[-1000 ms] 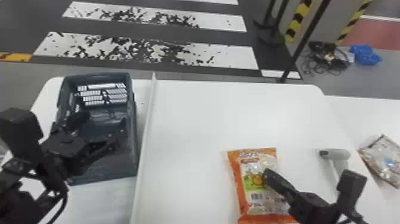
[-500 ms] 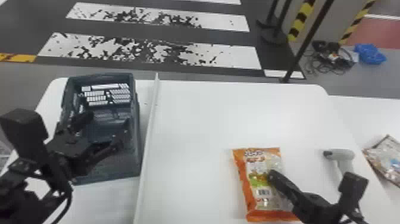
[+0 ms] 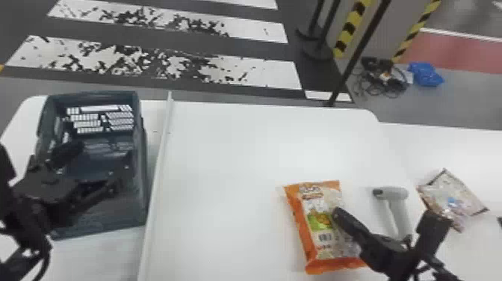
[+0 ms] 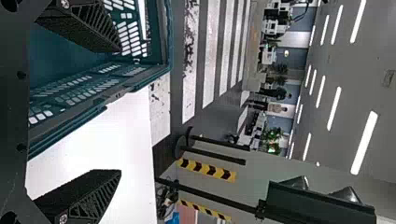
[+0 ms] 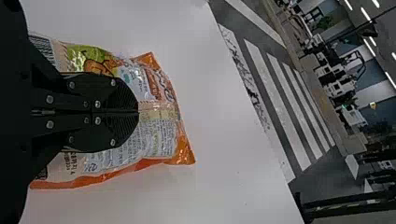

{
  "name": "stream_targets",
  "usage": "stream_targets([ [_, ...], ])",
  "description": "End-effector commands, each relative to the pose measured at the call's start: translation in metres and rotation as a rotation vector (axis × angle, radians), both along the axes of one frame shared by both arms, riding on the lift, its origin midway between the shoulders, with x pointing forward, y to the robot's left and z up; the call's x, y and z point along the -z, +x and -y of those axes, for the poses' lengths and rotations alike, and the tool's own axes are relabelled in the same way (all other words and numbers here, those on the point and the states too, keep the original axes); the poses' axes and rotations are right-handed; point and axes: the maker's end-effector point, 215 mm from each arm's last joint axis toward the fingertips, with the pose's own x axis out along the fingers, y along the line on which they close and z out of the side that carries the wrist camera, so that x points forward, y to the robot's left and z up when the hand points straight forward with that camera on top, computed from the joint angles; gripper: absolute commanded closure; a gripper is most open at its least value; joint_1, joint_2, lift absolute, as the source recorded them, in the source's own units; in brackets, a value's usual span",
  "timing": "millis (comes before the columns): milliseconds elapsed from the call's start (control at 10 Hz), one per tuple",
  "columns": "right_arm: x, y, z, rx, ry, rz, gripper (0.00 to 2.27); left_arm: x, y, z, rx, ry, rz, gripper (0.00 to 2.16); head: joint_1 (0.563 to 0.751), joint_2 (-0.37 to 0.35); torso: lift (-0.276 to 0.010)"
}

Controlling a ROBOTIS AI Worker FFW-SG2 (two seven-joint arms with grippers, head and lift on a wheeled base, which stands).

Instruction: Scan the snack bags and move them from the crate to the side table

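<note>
Shiny pale snack bag (image 3: 450, 194) lying two o'clock, likely done; black right gripper (image 5: 138, 112) pinching orange plastic bag (image 3: 312, 213), needing moving.

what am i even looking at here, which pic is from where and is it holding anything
This is a robot with two black arms, each ending in a two-fingered gripper. One picture looks forward and down from its head; the other two come from its wrists and are turned on their side.

On the white table lies an orange-edged snack bag, with a grey handheld scanner to its right and another snack bag farther right. A dark crate stands at the left, beyond a raised white strip.

The left gripper is open at the crate, holding nothing. The right gripper is closed over the orange-edged bag and seems to be pinching it.
</note>
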Motion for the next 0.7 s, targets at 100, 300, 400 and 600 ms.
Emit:
stream_targets([
  [100, -0.016, 0.001, -0.008, -0.013, 0.022, 0.026, 2.25, -0.001, 0.0, 0.0, -0.002, 0.001, 0.002, 0.07, 0.695, -0.211, -0.087],
  [300, -0.054, 0.002, -0.014, -0.045, 0.062, 0.07, 1.77, -0.002, 0.001, -0.003, -0.006, 0.006, 0.005, 0.07, 0.695, -0.202, -0.087],
  [400, -0.074, 0.008, -0.002, -0.043, 0.03, 0.089, 0.59, -0.005, 0.001, -0.002, -0.005, 0.005, 0.011, 0.07, 0.695, -0.193, -0.087],
  [600, -0.078, 0.014, 0.048, -0.011, -0.075, 0.048, 0.0, -0.012, 0.002, -0.002, 0.001, 0.013, 0.025, 0.07, 0.695, -0.211, -0.087],
])
